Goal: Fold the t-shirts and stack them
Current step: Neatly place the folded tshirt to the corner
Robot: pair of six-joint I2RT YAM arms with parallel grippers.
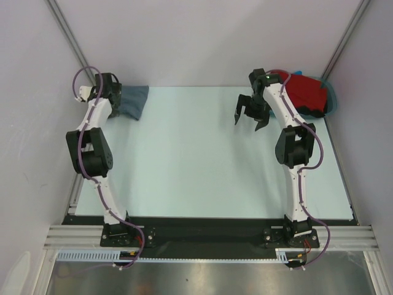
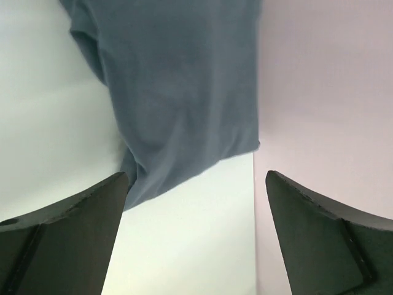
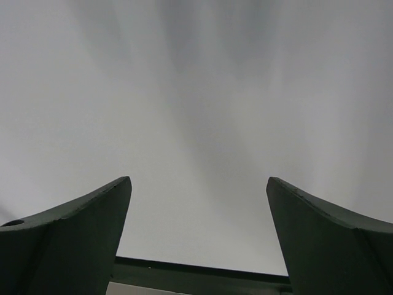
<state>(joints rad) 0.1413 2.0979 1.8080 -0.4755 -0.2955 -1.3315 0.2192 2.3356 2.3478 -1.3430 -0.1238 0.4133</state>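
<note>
Left gripper (image 2: 196, 175) is sitting spread wide, jaws released, nothing between the fingers (image 2: 67, 236). In the left wrist view the slate-grey t-shirt (image 2: 184, 92) is lying just ahead of the fingertips, loosely bunched, its lower edge reaching almost to the left finger but not showing contact. From the top view the grey t-shirt (image 1: 134, 101) is resting on the pale table (image 1: 196, 172) at the far left corner, up against the back wall (image 1: 196, 37), with the left arm's wrist partly covering its left side. Right gripper (image 1: 247, 125) is hanging above the table's far right part, fingers parted and empty, well apart from the grey shirt. Its wrist camera is facing a blurred grey-white surface, with the two dark fingers (image 3: 67, 239) splayed at the bottom of the frame and nothing gripped. The red t-shirt (image 1: 305, 89) is lying heaped in the teal tub (image 1: 332, 98) at the far right corner, just behind and right of the right arm's forearm. A bit of black cloth (image 1: 314, 112) is showing at the heap's near edge. The two shirts are lying at opposite far corners, unstacked.
</note>
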